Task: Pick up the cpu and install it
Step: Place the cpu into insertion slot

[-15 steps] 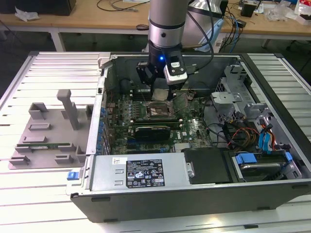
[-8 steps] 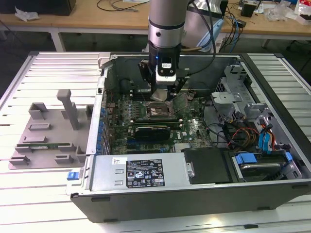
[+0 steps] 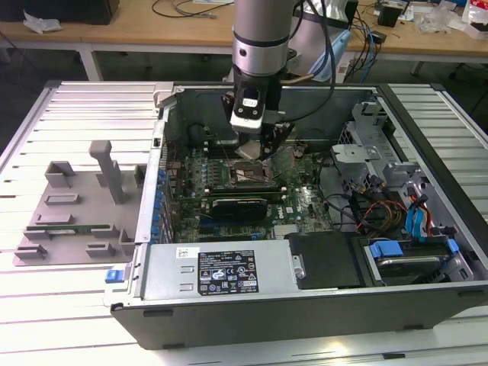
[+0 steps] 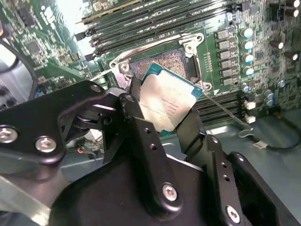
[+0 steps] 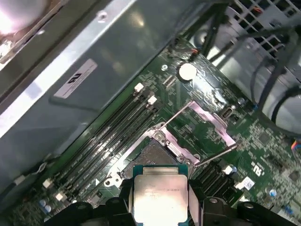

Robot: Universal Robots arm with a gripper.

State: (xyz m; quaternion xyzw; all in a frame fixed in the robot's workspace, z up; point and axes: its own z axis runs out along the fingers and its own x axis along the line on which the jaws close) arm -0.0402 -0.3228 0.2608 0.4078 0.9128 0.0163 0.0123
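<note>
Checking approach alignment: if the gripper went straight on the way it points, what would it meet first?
The gripper, shut on the cpu, would likely meet the open socket on the motherboard first; the gap is hard to judge.

The white slatted worktop (image 3: 46,320) carried an open computer case (image 3: 305,301), which lay on its side with its inside facing up. Just beside the case, toward the exterior view's left, a grey moulded fixture (image 3: 76,206) lay flat on the slats.
</note>
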